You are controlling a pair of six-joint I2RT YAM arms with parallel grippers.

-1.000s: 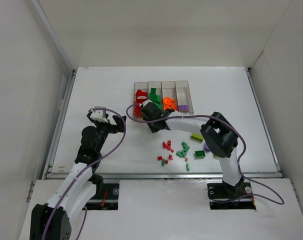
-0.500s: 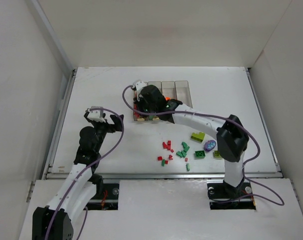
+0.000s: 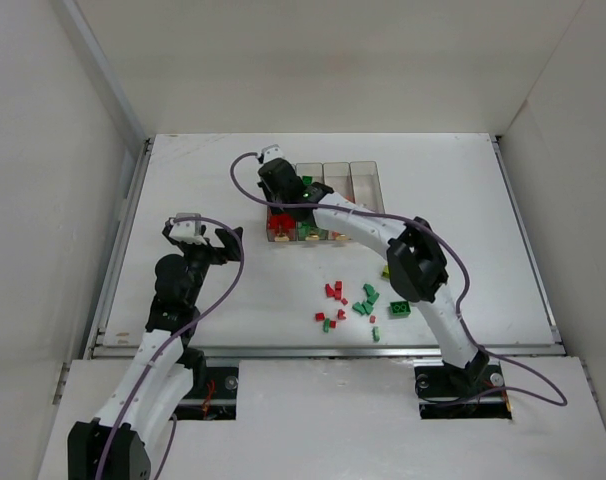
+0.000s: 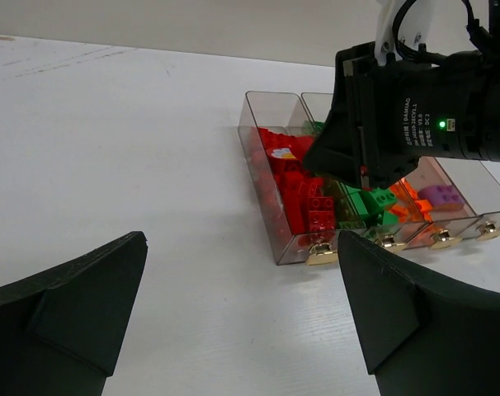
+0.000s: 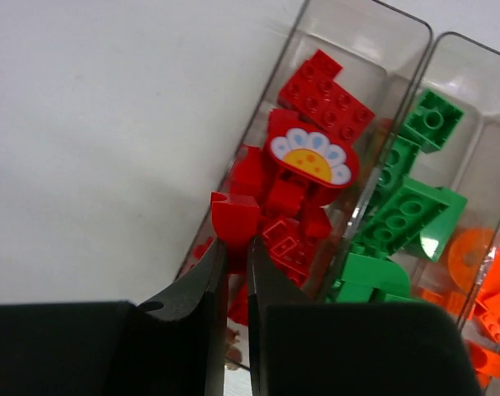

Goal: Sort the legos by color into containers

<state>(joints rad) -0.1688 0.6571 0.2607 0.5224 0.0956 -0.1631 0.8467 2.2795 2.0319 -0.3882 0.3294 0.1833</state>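
Bins (image 3: 366, 178) stand in a row of four toward the 12 o'clock side of the worktop (image 3: 203, 170) in the top view, and the right arm stretches across them to the leftmost bin (image 5: 357, 33). The right end effector (image 5: 236, 244) has its fingers almost together, clamped on a small red bit (image 5: 233, 216) with a rounded top. The bit hangs by the 9 o'clock wall of that bin; whether it touches the bricks beneath cannot be told. Inside lie red bricks, among them a round red piece (image 5: 310, 161) printed with a white-and-yellow flower. At 3 o'clock of it the next bin holds green bricks (image 5: 403, 210), and the one beyond shows orange pieces (image 5: 481, 264). From the left wrist a purple brick (image 4: 441, 196) shows at the 3 o'clock end of the row. Loose legos (image 3: 348, 300), mostly red and green, lie scattered on the worktop at 6 o'clock of the bins and apart from them, with a larger green brick (image 3: 399, 309) on the scatter's 3 o'clock side. The left end effector (image 4: 242, 247) hovers at 8 o'clock of the bins, fingers wide apart with bare worktop between them, facing the brass-dotted ends of the row.
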